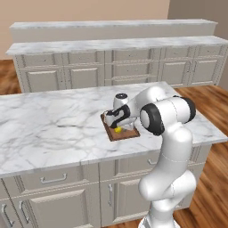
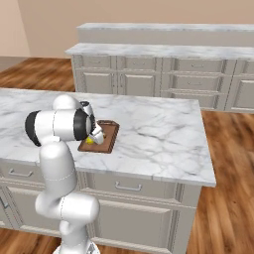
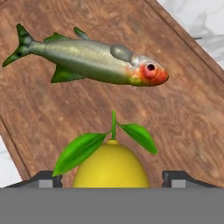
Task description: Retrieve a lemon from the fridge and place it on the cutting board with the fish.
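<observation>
The yellow lemon [image 3: 111,168], with its green leaves, rests on the reddish-brown cutting board [image 3: 183,109]. My gripper [image 3: 111,180] is low over it, and the fingertips [image 3: 49,179] stand apart from the fruit on either side, open. The greenish fish [image 3: 92,59] lies on the board just beyond the lemon. In the left base view the lemon [image 1: 118,129] peeks out under my gripper [image 1: 116,125] on the board [image 1: 127,134]. In the right base view the lemon [image 2: 90,141] sits at the board's [image 2: 108,135] near end under my gripper [image 2: 94,138]. The fridge is out of view.
The board lies on the white marble island counter [image 1: 49,124], close to its front edge. A long run of cream cabinets with a marble top [image 1: 116,67] stands across the wooden floor behind. My arm bends over the island's front.
</observation>
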